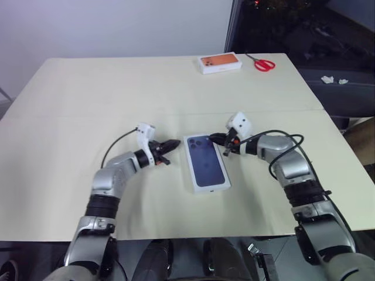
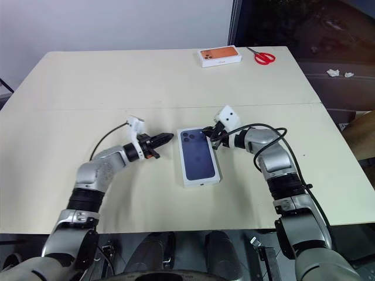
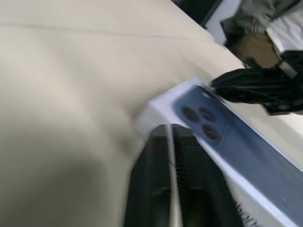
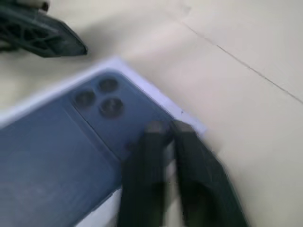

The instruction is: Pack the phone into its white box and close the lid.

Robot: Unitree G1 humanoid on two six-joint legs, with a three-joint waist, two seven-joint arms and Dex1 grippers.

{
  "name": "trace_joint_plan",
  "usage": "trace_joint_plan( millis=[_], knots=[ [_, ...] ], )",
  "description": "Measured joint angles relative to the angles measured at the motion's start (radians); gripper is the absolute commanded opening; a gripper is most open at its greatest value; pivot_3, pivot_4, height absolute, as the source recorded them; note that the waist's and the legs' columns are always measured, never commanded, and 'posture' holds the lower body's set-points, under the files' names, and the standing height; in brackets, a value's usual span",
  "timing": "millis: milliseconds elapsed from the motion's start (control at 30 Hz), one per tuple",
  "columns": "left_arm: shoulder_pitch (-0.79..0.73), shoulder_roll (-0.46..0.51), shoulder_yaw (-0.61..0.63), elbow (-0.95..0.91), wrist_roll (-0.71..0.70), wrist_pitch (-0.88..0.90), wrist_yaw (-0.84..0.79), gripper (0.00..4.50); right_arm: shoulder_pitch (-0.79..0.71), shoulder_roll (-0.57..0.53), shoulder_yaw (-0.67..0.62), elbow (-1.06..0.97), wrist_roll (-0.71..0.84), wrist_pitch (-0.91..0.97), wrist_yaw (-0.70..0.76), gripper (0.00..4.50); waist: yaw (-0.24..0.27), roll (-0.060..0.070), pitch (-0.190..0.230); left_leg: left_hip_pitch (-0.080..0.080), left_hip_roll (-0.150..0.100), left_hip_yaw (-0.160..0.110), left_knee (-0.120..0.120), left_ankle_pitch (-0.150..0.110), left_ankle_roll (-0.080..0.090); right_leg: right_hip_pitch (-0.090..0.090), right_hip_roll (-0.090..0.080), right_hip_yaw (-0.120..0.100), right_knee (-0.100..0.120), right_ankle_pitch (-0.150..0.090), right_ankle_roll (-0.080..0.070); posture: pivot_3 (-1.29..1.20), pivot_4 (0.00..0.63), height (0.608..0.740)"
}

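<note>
The lid [image 1: 206,162] — printed phone picture up — lies closed over its box at the middle of the table [image 1: 76,93]. The right gripper [image 1: 218,139] hovers at its far right corner, fingers nearly together, holding nothing. The left gripper [image 1: 173,144] sits just beside its left edge — fingers almost closed, empty.

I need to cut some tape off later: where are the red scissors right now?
In the left eye view the red scissors lie at the table's far edge on the robot's right, just right of the orange-topped box.
</note>
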Motion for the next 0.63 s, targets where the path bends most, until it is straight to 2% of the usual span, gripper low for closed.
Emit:
trace_joint_plan(
  millis=[167, 367, 500, 633],
  knots=[
    [0.098, 0.161, 0.056, -0.101, -0.012, 0.03, -0.056, 4.39, 0.035, -0.072, -0.054, -0.066, 0.042, 0.002, 0.064, 4.48, 0.001, 0.0, 0.0, -0.001, 0.0, 0.0, -0.001, 0.0, 0.0, -0.001, 0.0, 0.0, -0.001, 0.0, 0.0, 0.0, 0.15, 0.74],
    [0.25, 0.351, 0.17, -0.214, -0.062, 0.021, -0.176, 4.46, 0.137, -0.175, -0.087, -0.169, 0.116, 0.057, 0.157, 4.5, 0.002, 0.002, 0.001, -0.001, 0.0, 0.0, -0.001, 0.0, 0.0, -0.001, -0.001, 0.0, -0.001, 0.0, 0.0, 0.0, 0.15, 0.74],
    [0.373, 0.401, 0.228, -0.274, -0.077, -0.009, -0.239, 4.46, 0.189, -0.242, -0.125, -0.247, 0.155, 0.06, 0.21, 4.5, 0.003, 0.002, 0.001, -0.001, 0.001, 0.0, -0.002, -0.001, 0.001, -0.001, -0.002, 0.0, -0.002, 0.0, -0.001, 0.0, 0.15, 0.74],
    [0.54, 0.456, 0.324, -0.284, -0.081, -0.063, -0.291, 4.46, 0.306, -0.334, -0.199, -0.25, 0.181, 0.03, 0.286, 4.5, 0.004, 0.002, 0.001, -0.002, 0.002, 0.0, -0.003, -0.001, 0.002, 0.0, -0.002, 0.0, -0.006, 0.0, -0.001, 0.0, 0.15, 0.74]
  ],
)
